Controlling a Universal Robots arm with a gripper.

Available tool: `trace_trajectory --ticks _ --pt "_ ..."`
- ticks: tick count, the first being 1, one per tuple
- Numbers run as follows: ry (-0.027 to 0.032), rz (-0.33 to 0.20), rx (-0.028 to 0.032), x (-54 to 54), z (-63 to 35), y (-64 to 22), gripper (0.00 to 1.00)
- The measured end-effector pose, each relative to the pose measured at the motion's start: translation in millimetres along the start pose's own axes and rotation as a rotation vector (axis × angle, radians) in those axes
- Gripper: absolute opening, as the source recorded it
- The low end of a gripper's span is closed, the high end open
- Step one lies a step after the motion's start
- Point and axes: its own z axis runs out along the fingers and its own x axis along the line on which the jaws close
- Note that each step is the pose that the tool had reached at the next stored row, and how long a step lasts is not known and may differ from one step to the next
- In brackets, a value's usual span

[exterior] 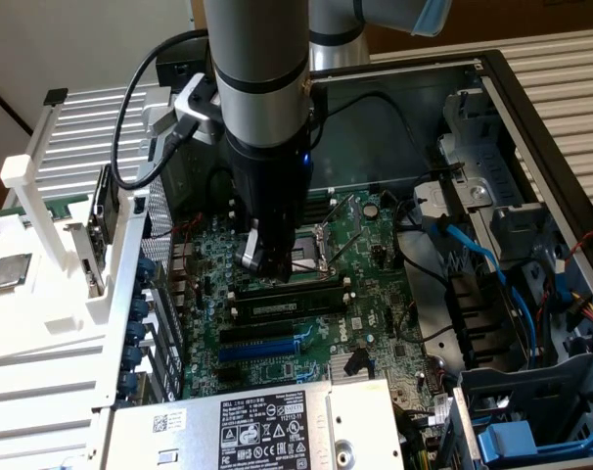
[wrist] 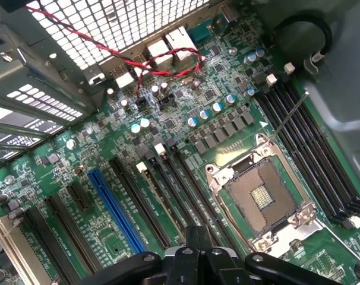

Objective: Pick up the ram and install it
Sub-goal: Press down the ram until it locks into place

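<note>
"DELL" on power-supply label

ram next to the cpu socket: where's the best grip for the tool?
Probably the ram by its top long edge, mid-length, pinched across the thin flat faces, coming straight down. It appears to stand on edge in a slot, with the CPU socket close beside it, so only the top looks free.

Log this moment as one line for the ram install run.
gripper: shut, low over motherboard | ram: lying along slot beside CPU socket, just under gripper | contact: unclear
</note>
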Motion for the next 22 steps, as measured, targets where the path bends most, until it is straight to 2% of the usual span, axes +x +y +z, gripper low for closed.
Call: trace_trajectory --ticks 9,22 --pt "-0.0086 0.081 0.0044 0.0 0.0 0.0 0.1" --pt "-0.0186 0.163 0.0078 0.0 0.0 0.0 0.1"
